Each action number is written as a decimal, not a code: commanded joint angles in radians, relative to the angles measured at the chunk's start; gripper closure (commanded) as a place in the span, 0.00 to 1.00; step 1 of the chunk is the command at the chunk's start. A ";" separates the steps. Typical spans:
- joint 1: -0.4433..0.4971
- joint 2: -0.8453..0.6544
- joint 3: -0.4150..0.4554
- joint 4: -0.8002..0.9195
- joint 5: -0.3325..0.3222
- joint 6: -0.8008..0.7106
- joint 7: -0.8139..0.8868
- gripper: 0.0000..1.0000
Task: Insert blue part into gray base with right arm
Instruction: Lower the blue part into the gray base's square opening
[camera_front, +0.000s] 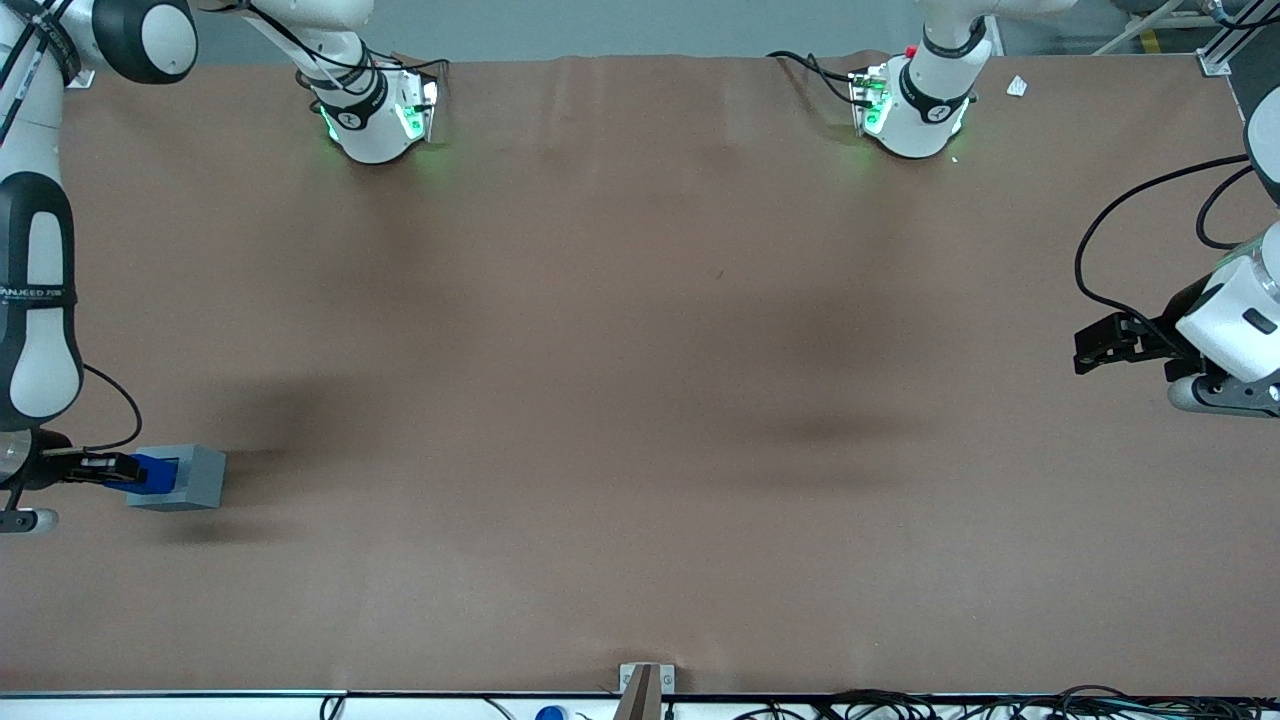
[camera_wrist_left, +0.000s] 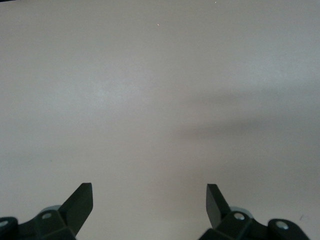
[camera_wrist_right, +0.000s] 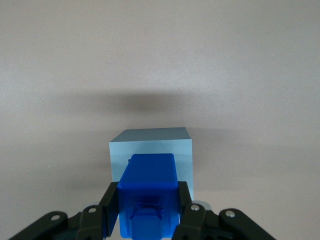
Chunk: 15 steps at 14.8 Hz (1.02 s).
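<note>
Gripper (camera_wrist_right: 148, 212) clamps blue part (camera_wrist_right: 148, 187), held directly over gray base (camera_wrist_right: 150, 142).

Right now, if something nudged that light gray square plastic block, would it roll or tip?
Probably neither: the light gray square plastic block is held up off the table, so it would likely sway. It looks rigid. The gripper, shut on the bright blue plastic part above it, may steady it.

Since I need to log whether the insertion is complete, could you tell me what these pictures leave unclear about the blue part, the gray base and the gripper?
- Seating depth: in the right wrist view the blue part covers the recess of the gray base; whether it has bottomed out cannot be told.
- Front view: the gripper, shut on the blue part, hides some of it.
- The working arm is cut by the front view's edge.
</note>
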 joint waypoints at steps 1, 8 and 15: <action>-0.018 0.019 0.019 0.000 0.002 0.001 -0.010 1.00; -0.021 0.019 0.028 0.035 0.002 0.004 -0.011 1.00; -0.021 0.016 0.031 0.049 0.002 -0.002 -0.010 1.00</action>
